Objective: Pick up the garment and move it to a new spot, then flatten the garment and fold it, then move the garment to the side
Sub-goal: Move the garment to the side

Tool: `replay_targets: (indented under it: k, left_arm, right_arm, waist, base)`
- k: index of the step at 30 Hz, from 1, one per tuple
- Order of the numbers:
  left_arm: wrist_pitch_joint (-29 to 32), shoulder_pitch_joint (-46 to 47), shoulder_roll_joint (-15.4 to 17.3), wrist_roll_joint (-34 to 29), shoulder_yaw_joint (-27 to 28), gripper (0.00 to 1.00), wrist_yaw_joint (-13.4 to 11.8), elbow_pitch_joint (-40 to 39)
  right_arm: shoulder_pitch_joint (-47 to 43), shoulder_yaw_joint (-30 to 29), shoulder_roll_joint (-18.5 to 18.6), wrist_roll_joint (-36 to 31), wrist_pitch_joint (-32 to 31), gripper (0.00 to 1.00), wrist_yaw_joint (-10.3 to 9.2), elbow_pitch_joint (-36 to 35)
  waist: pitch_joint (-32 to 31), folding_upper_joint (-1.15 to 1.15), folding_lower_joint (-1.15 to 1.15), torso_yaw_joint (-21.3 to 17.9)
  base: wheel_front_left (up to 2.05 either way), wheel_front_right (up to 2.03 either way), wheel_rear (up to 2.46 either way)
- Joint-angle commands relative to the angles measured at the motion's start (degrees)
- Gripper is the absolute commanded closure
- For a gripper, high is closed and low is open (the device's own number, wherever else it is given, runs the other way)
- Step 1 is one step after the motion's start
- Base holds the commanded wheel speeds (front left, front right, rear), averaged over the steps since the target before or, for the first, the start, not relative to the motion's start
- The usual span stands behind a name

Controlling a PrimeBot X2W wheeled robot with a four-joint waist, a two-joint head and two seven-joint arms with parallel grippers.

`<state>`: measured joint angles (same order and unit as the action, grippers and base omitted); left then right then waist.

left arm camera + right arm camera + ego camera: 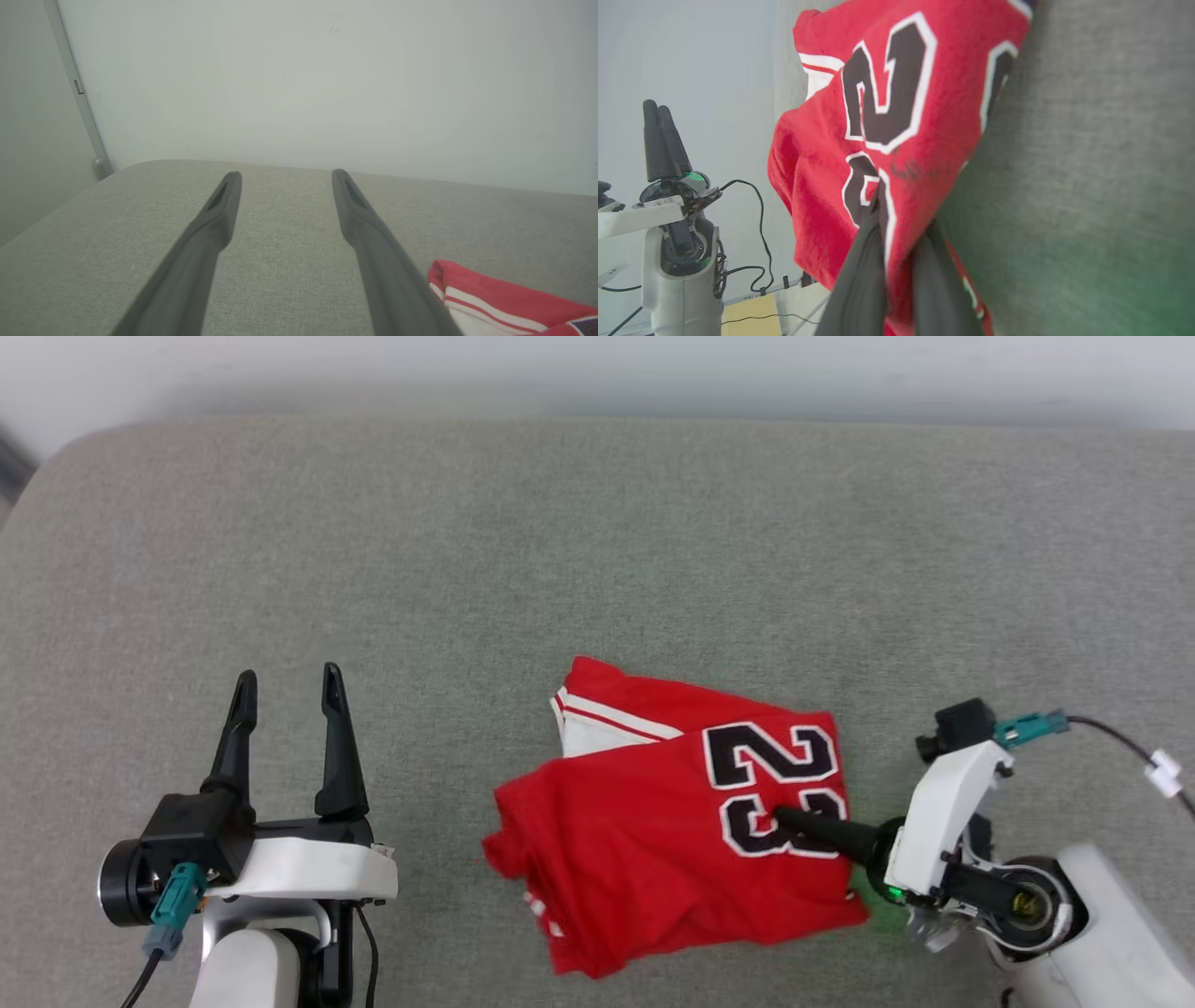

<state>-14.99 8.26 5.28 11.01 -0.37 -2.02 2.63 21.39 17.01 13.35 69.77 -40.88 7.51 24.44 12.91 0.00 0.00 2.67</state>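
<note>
The red T-shirt (644, 840), numbered 23 in black edged with white, lies loosely folded on the grey cloth-covered bench (597, 541), towards the robot's right. The right hand (782, 819) is pinched tight on a fold beside the number. The left hand (288, 683) stands open, well apart from the shirt.

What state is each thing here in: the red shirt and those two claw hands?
garment: loosely folded with the number side up, lying on the grey surface, pinched near its right edge.
right gripper: shut on the garment, with fabric caught between its fingers.
left gripper: open, empty, well apart from the garment.
</note>
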Motion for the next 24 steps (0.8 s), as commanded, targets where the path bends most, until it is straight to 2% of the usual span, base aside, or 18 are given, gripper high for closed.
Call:
replay_targets:
  k: [1,7,12,13,14,20,24]
  left_arm:
    - [-0.26,-0.15,-0.13,-0.29,0.12,0.00,0.25,0.21]
    - [-0.20,-1.82,-0.26,-0.70,0.82,0.00,0.73,0.59]
    - [-0.20,-3.10,-0.37,-0.96,1.29,0.00,0.88,0.16]
    - [-0.20,-3.10,-0.37,-0.96,1.29,0.00,0.88,0.16]
    - [-0.20,-3.31,-0.42,-1.17,1.16,0.00,0.96,-0.11]
    - [-0.20,-1.38,-0.01,-1.92,0.45,0.00,1.51,-1.13]
    - [-0.18,0.85,0.48,-3.00,-0.63,0.00,1.89,-1.84]
  right_arm:
    - [0.96,0.72,1.70,-1.88,2.31,1.00,-0.04,-0.93]
    - [0.82,5.78,6.58,-12.17,9.87,1.00,-0.04,-1.14]
    - [1.66,7.79,8.60,-18.95,12.32,1.00,-0.04,1.25]
    - [1.66,7.79,8.60,-18.95,12.32,1.00,-0.04,1.25]
    - [2.27,8.19,9.25,-21.14,12.62,1.00,-0.04,2.47]
    - [6.21,9.30,10.19,-24.93,14.43,1.00,-0.04,6.46]
    - [10.32,10.54,11.77,-27.61,16.93,1.00,-0.05,10.66]
  waist:
    - [-1.14,0.00,0.00,-0.95]
    - [-4.12,0.00,0.00,-5.02]
    - [-5.41,0.00,0.00,-10.48]
    - [-5.41,0.00,0.00,-10.48]
    - [-5.35,0.00,0.00,-12.87]
    - [-2.74,0.00,0.00,-20.02]
    - [0.63,0.00,0.00,-23.06]
  base:
    - [0.00,0.00,0.00]
    - [0.00,0.00,0.00]
    - [0.00,0.00,0.00]
    - [0.00,0.00,0.00]
    - [0.00,0.00,0.00]
    - [0.00,0.00,0.00]
    - [0.00,0.00,0.00]
